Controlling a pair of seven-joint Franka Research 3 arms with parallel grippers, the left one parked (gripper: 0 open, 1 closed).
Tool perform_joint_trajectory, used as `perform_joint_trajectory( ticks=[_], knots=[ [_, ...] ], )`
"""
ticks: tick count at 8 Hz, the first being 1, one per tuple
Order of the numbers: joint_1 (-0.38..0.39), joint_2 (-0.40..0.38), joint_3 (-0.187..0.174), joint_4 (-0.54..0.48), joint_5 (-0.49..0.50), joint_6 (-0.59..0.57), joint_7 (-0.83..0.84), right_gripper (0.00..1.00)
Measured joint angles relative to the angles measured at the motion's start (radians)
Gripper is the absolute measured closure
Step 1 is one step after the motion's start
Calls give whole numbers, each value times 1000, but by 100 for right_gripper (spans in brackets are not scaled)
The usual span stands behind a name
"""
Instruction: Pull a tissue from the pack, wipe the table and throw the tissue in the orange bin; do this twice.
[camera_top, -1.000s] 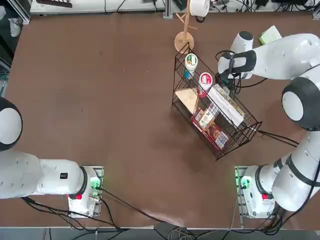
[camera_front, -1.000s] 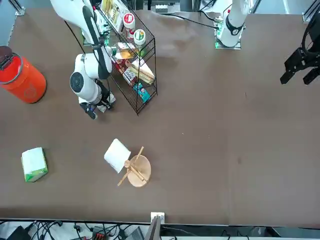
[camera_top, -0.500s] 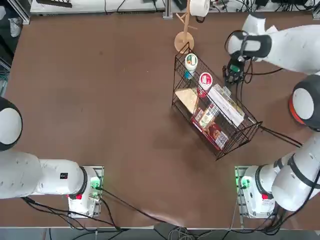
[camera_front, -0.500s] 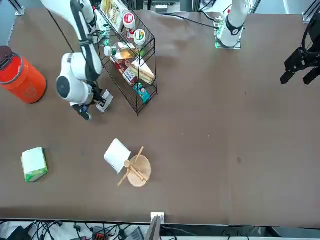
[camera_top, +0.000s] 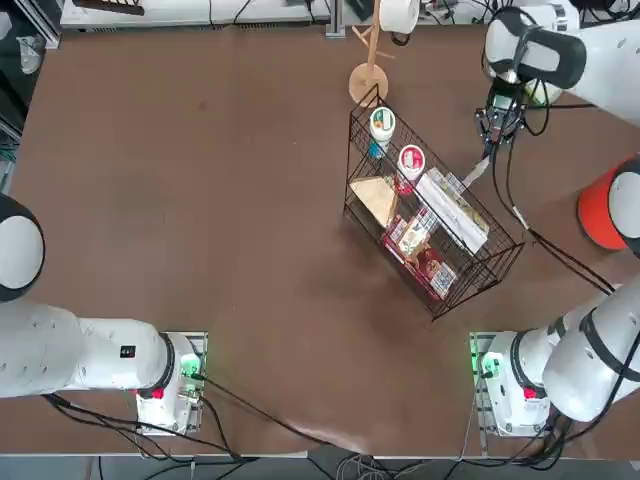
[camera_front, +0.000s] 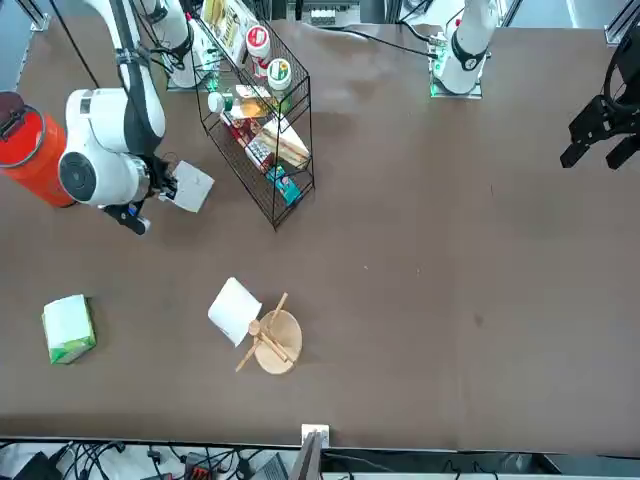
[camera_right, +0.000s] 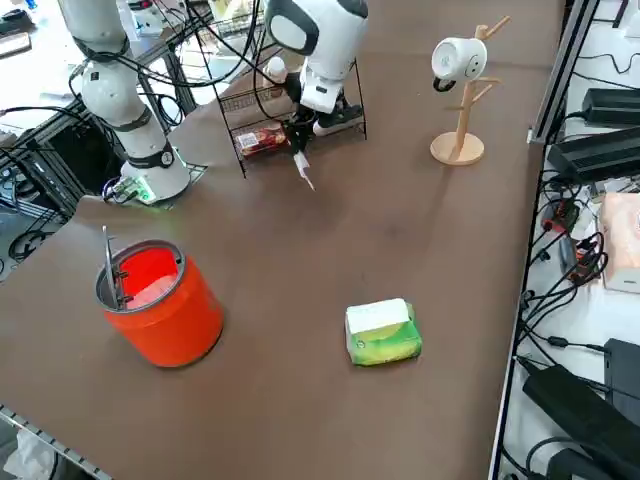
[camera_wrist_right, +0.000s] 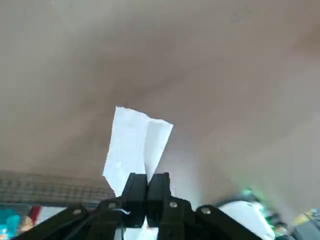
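Note:
My right gripper (camera_wrist_right: 146, 177) is shut on a white tissue (camera_wrist_right: 135, 142), which hangs from the fingertips above the brown table (camera_top: 200, 200). In the top view the gripper (camera_top: 497, 135) is beside the far end of the wire basket, with the tissue (camera_top: 476, 170) trailing below it. The front view shows the tissue (camera_front: 190, 187) between the basket and the orange bin (camera_front: 40, 155). The bin (camera_right: 160, 300) stands open near the table's right edge. The yellow-green pack (camera_right: 382, 332) lies on the table farther out, apart from the gripper (camera_right: 298, 135); my arm hides it in the top view.
A black wire basket (camera_top: 430, 225) of groceries stands just left of the gripper. A white mug on a wooden stand (camera_top: 375, 50) is at the far edge. Cables and equipment (camera_right: 590, 150) run along the table's far side.
My right arm has risen and moved a little nearer the orange bin. The tissue now hangs in plain view from the shut fingers.

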Motion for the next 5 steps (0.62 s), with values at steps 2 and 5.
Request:
perform_joint_trajectory(
  ticks=[2, 5],
  knots=[
    [0, 0, -28, 77, -80, -124, -53, 96],
    [-4, -2, -135, 181, -193, -254, -266, 97]
  ],
)
